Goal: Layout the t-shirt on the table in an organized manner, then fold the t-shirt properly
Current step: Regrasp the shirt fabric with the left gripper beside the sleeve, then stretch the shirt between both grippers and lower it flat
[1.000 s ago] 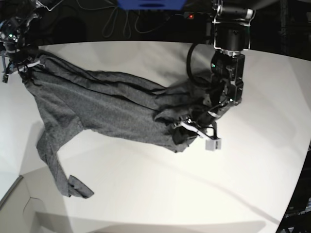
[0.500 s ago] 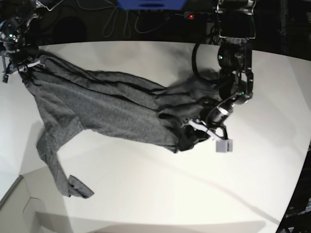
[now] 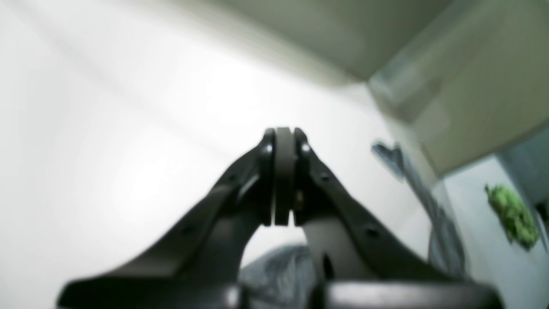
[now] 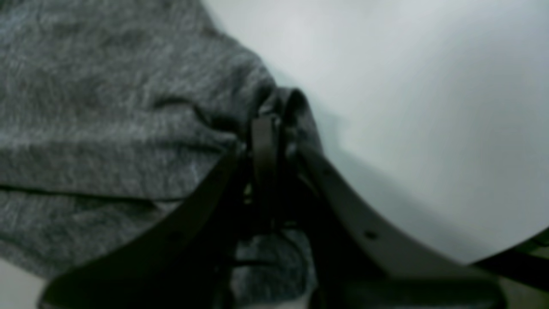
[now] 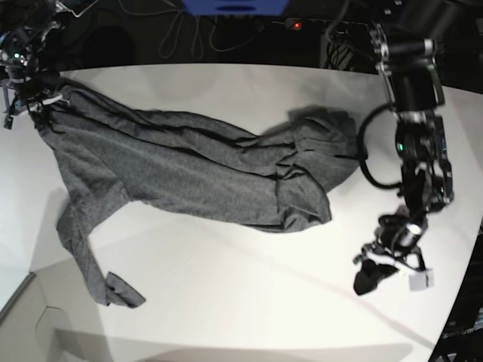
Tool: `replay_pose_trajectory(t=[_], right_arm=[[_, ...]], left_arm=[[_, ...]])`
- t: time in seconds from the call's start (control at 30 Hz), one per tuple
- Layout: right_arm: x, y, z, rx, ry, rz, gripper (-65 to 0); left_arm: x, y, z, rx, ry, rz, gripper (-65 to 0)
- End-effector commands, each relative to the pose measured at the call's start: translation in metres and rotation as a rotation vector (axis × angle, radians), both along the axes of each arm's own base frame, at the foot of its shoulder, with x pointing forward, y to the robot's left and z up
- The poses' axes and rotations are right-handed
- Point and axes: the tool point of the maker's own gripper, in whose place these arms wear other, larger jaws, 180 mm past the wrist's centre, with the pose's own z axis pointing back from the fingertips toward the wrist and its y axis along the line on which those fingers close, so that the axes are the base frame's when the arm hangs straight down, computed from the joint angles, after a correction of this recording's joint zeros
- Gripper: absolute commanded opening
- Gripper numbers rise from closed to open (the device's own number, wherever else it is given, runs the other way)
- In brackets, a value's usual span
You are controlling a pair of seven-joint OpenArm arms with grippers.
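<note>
Grey knit is pinched between the jaws of the right gripper (image 4: 274, 128), which clamps a bunched edge of the t-shirt (image 5: 189, 170) at the table's far corner, on the base view's left. From there the cloth runs out across the table (image 5: 249, 302) in a long wrinkled band, one sleeve trailing toward the near edge and the other end lying in a loose heap near the middle.

The left gripper (image 5: 375, 273) hangs well apart from that heap, off to the base view's right above bare white tabletop; its jaws are pressed together with nothing between them.

By my reading the laying-out step is in hand and unfinished: only one end is anchored, and the shirt is twisted rather than flat. The next move likely calls for the left gripper to open, return to the slumped end, take a hem or corner there and draw it away from the right gripper to stretch the cloth flat.

An open bin is in view at the table's near edge, on the base view's lower left.
</note>
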Motion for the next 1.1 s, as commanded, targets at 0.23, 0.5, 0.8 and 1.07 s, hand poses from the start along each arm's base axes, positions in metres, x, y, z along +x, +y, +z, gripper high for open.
replay_pose_trajectory(t=[0.23, 0.5, 0.8, 1.07], right_arm=[[0.000, -0.009, 0.010, -0.029, -0.020, -0.004, -65.0], [0.001, -0.010, 0.011, -0.030, -0.023, -0.004, -65.0], [0.013, 0.008, 0.006, -0.014, -0.020, 0.054, -65.0], [0.014, 0.009, 0.006, -0.015, -0.020, 0.059, -65.0]], left_arm=[[0.059, 0.020, 0.045, -0.052, -0.047, 0.038, -64.8], [0.010, 0.011, -0.026, -0.026, 0.108, 0.004, -61.7], [-0.047, -0.012, -0.102, -0.056, 0.269, -0.018, -31.3], [-0.049, -0.026, -0.120, -0.056, 0.301, -0.012, -25.5]])
